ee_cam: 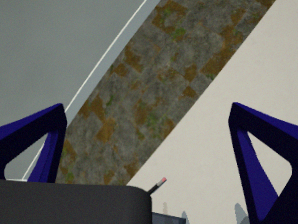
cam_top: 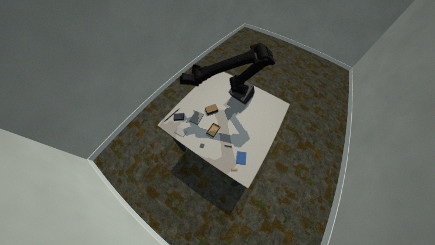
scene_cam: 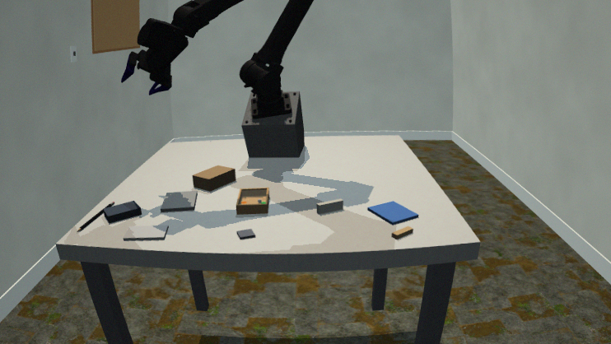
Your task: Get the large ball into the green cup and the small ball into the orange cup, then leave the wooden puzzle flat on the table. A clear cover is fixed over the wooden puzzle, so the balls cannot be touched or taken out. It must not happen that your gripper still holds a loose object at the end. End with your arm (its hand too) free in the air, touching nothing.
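Note:
The wooden puzzle (scene_cam: pixel 253 200) is a small clear-topped wooden box lying flat near the middle of the table; it also shows in the top view (cam_top: pixel 213 129). Small orange and green spots show inside it; the balls are too small to make out. My gripper (scene_cam: pixel 142 78) hangs high in the air above the table's far left side, far from the puzzle, with its blue fingers spread open and empty. In the wrist view the fingers frame the table's left edge and the floor.
On the table are a brown box (scene_cam: pixel 213 177), a grey slab (scene_cam: pixel 179 201), a dark block (scene_cam: pixel 122 211), a pencil (scene_cam: pixel 95 216), a pale tile (scene_cam: pixel 146 232), a small dark tile (scene_cam: pixel 245 234), a grey bar (scene_cam: pixel 329 206), a blue pad (scene_cam: pixel 392 211) and a small wooden block (scene_cam: pixel 402 231). The arm's base (scene_cam: pixel 273 127) stands at the back.

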You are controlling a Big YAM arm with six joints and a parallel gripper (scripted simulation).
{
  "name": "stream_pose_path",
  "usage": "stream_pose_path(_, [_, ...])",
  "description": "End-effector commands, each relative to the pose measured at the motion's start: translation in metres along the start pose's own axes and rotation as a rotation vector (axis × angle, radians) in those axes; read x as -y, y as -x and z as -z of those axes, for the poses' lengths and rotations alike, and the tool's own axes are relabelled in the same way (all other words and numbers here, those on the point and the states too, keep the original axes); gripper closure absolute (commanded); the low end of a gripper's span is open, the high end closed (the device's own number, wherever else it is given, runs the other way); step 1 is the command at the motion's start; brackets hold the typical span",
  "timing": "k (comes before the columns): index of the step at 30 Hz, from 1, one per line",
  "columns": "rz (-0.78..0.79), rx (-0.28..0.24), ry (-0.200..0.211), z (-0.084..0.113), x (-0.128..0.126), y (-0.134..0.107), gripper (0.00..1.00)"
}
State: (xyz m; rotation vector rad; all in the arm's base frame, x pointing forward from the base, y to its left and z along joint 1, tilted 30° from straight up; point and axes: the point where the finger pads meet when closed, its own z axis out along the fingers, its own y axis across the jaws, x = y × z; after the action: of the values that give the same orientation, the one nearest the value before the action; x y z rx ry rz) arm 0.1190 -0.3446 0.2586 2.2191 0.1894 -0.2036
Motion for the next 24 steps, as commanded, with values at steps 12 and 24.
stream_pose_path(12, [0.929, -0.409, 0.117, 0.08, 0.09, -0.217, 0.0])
stream_pose_path(24, [1.622, -0.807, 0.344, 0.158, 0.191, -0.295, 0.0])
